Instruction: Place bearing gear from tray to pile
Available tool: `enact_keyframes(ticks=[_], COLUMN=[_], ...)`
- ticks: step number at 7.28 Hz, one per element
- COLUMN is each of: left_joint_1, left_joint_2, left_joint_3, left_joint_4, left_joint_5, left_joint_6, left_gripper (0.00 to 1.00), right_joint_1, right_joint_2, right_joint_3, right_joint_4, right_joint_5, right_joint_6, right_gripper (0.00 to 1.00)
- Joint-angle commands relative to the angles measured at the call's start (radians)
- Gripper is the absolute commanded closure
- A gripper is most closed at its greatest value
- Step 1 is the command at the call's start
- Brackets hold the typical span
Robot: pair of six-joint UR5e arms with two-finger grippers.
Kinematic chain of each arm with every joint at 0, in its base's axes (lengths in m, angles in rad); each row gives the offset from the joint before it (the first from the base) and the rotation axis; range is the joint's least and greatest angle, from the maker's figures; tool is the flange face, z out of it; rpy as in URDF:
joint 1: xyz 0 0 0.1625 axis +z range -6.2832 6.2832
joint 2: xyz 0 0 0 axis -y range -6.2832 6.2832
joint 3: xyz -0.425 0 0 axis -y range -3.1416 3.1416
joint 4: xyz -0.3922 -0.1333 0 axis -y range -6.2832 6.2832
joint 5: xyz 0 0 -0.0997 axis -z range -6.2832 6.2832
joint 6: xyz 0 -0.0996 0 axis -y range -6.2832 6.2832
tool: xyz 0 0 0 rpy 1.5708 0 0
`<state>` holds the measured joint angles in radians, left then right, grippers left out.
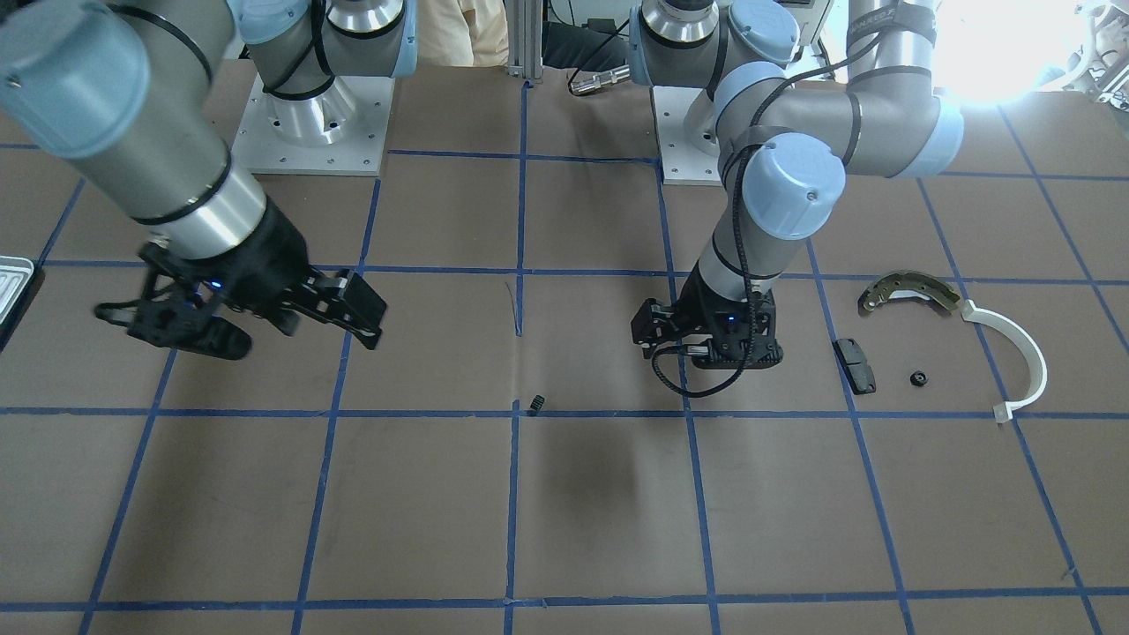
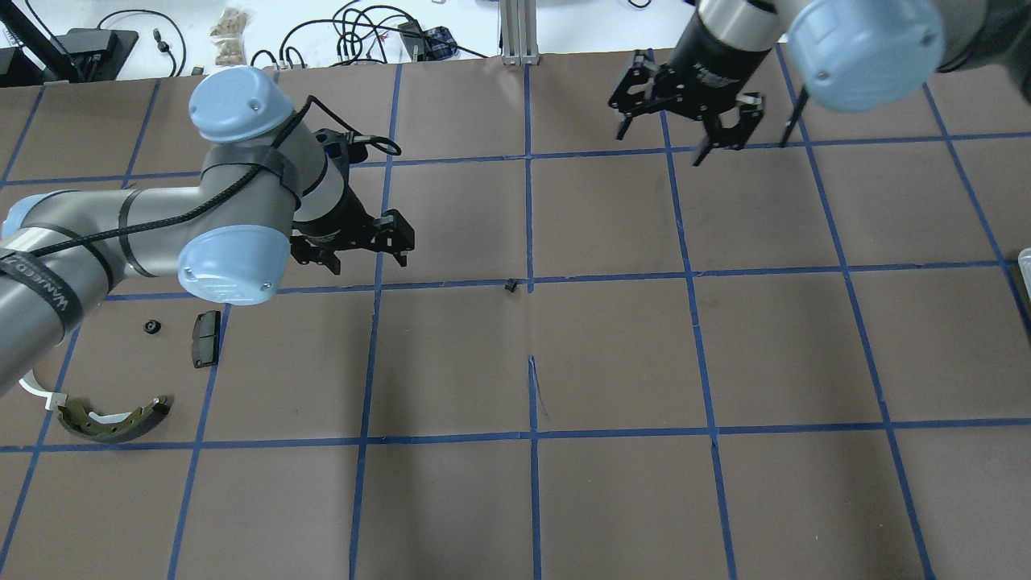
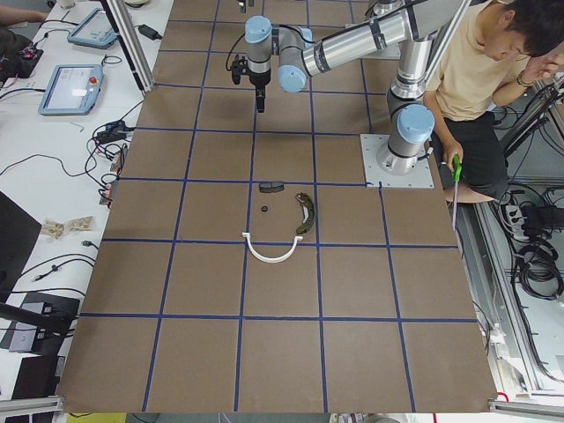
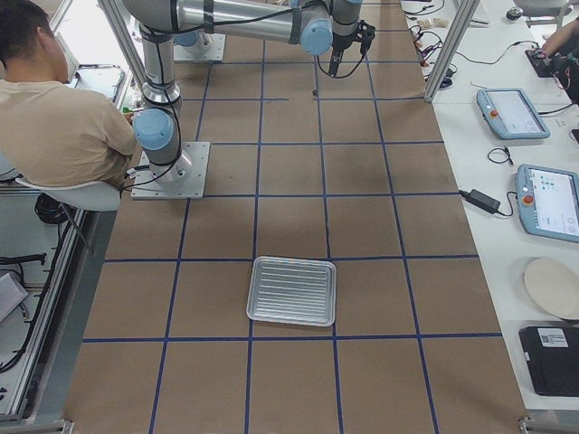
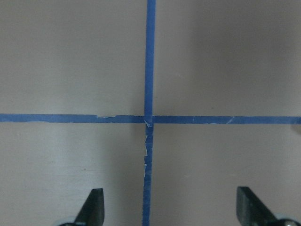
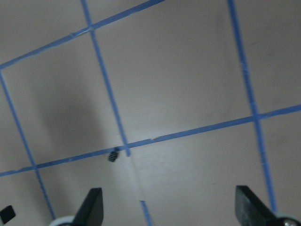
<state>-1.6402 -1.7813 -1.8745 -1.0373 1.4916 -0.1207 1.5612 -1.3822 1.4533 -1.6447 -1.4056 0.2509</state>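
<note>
The bearing gear (image 2: 510,284) is lying on a blue tape line (image 2: 612,278), too small for detail. The tray (image 1: 13,282) is showing only a corner in the front view. The left gripper (image 5: 171,207) and the right gripper (image 6: 171,207) are hanging with jaws apart, holding nothing.

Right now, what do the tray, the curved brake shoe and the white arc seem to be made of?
The tray: most likely bare metal, silvery with a soft sheen on its ribbed bottom.
The brake shoe: probably metal, dull olive with a darker rim; any coating cannot be told.
The white arc: looks like plastic, matte and evenly white, a thin band.
</note>
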Motion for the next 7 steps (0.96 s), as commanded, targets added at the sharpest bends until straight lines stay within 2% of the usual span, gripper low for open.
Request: enact_keyframes(ticks=[1, 2, 4, 5, 7], left_joint_1=[-0.137, -0.177, -0.219, -0.242, -0.266], left_joint_2=[-0.105, -0.169, -0.255, -0.295, -0.325], left_joint_3=[0.063, 0.089, 0.124, 0.138, 0.129], left_joint_4=[0.066, 0.122, 0.220, 0.224, 0.249], left_joint_5=[-0.007, -0.005, -0.005, 0.004, 0.018], left_joint_6=[-0.037, 0.080, 0.134, 0.160, 0.168], left_gripper=[0.00, 0.00, 0.00, 0.00, 0.07], right_joint_1=[-0.044, -0.043, -0.040, -0.040, -0.038], right_joint_2=[-0.089, -0.116, -0.117, -0.115, -0.117], right_joint_3=[-0.045, -0.039, -0.025, -0.021, -0.022], right_joint_4=[0.155, 0.157, 0.117, 0.076, 0.042], right_joint_5=[-0.189, -0.188, -0.193, -0.185, -0.185], right_joint_6=[-0.067, -0.070, -0.166, -0.206, -0.199], right_gripper=[0.00, 0.00, 0.00, 0.00, 0.00])
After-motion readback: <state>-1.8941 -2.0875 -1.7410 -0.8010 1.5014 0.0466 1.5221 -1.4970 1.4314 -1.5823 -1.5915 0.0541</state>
